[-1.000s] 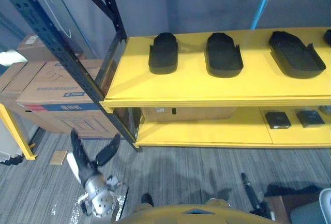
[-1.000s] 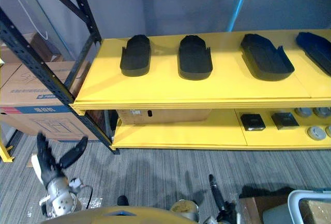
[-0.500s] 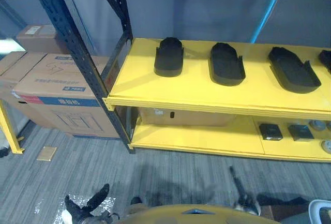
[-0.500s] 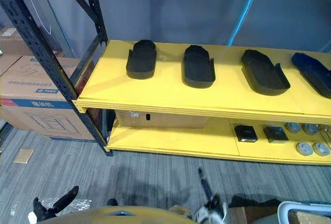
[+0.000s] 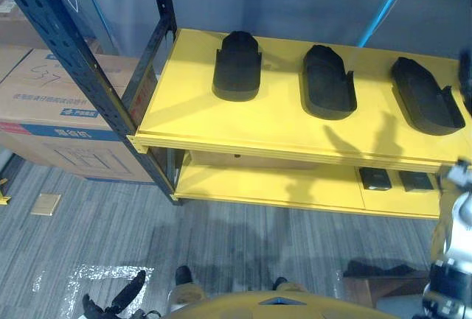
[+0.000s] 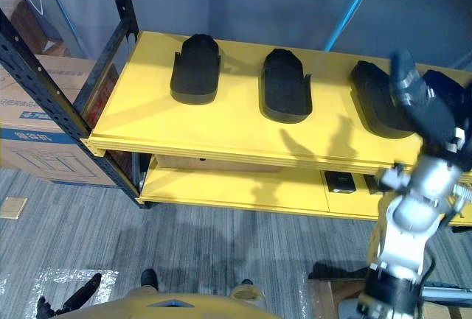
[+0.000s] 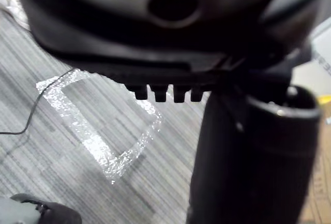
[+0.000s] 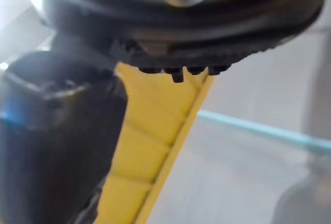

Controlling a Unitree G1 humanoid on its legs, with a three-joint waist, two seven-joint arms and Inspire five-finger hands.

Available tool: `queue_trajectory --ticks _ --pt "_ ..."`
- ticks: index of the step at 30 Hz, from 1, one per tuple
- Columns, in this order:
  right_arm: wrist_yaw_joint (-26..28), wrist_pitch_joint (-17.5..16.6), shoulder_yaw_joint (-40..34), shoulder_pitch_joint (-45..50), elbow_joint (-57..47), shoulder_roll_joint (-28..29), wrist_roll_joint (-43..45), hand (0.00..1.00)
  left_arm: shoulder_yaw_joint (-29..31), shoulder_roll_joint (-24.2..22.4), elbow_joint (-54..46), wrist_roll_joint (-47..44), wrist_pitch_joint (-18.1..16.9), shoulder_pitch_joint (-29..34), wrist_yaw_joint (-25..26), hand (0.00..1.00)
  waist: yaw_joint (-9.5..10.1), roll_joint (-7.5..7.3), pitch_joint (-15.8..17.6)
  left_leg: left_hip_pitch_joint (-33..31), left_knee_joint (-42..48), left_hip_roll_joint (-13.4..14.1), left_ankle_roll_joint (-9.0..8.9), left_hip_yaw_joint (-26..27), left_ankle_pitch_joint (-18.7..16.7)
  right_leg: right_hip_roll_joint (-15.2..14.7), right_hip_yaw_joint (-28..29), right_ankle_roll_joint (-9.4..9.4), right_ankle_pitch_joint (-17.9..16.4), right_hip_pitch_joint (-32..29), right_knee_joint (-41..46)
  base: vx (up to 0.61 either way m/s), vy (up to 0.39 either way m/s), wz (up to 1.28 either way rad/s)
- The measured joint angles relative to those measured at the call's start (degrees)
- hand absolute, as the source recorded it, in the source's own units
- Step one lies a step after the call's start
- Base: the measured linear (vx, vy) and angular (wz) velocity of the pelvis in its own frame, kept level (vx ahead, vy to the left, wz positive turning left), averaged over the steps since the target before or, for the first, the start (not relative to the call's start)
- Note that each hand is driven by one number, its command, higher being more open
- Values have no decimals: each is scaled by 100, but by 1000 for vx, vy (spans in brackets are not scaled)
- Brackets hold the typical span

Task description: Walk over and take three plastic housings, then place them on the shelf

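Note:
Three black plastic housings lie in a row on the top board of the yellow shelf (image 5: 258, 124): a left housing (image 5: 237, 66), a middle housing (image 5: 327, 83) and a right housing (image 5: 426, 105). A further dark housing (image 6: 451, 87) lies at the far right. My right hand (image 6: 425, 113) is raised in front of the right housing, fingers straight, holding nothing. It is above the board and I cannot tell whether it touches anything. My left hand (image 5: 110, 309) hangs low by the floor at the lower left, relaxed and empty.
Dark blue rack uprights (image 5: 74, 61) stand at the shelf's left end, with cardboard boxes (image 5: 59, 113) behind them. Small black boxes (image 5: 376, 179) sit on the lower shelf board. A silver tape square (image 5: 88, 282) marks the grey floor.
The camera has shifted towards the shelf. My right arm has risen from near the floor to the shelf's right side. My left hand has sunk to the lower edge.

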Motion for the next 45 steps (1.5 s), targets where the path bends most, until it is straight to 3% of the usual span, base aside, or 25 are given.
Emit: queue_trajectory --ticks 3,5,8,10,16,26,34,45 --pt "876 629 1201 -1037 182 -1034 60 100 -14 18 5 215 -2 -108 -156 100 111 5 7 -107 -3 3 2 -187 -9 18 -141 2 -3 -1 6 -56 -10 23" --pt "1326 959 1912 -1505 500 -1354 52 100 -31 45 10 216 -2 -209 -279 100 269 -16 22 -183 -4 3 4 -319 12 26 -238 -6 -8 -3 28 -69 -10 35" --pt "1831 1499 2843 -2056 1203 -1436 -24 100 -38 146 5 237 -2 -239 -440 100 514 -87 97 -309 -5 -3 10 -532 84 37 -404 -88 -61 -21 92 -75 -7 38" --pt "1981 1639 3276 -2395 1685 -1489 -78 100 -37 256 -12 234 -1 -254 -496 100 618 -147 225 -419 -3 -2 21 -641 164 48 -474 -105 -72 -77 132 -71 -6 31" --pt "2197 1611 3521 -3423 2444 -1567 -66 100 -35 620 -462 157 64 -326 -864 100 847 -367 777 -688 2 25 40 -743 312 64 -471 -87 -54 -344 310 -73 -1 6" --pt "2564 1528 3962 -3687 2393 -1741 -530 100 -320 771 -961 -113 114 -636 -1872 100 963 -366 1210 -856 93 50 44 -779 345 85 -452 -87 -54 -471 348 -12 0 1" --pt "3032 2029 4005 -3508 2398 -1743 -991 100 -483 872 -1233 -141 119 -655 -1952 100 1031 -400 1360 -969 296 103 23 -793 276 117 -413 -88 -53 -522 414 0 0 0" --pt "3297 1982 4006 -3326 2369 -1973 -1148 100 -481 974 -1232 -78 136 -650 -2025 100 1104 -436 1383 -976 377 178 1 -771 176 182 -384 -114 -68 -507 414 -4 1 -1"
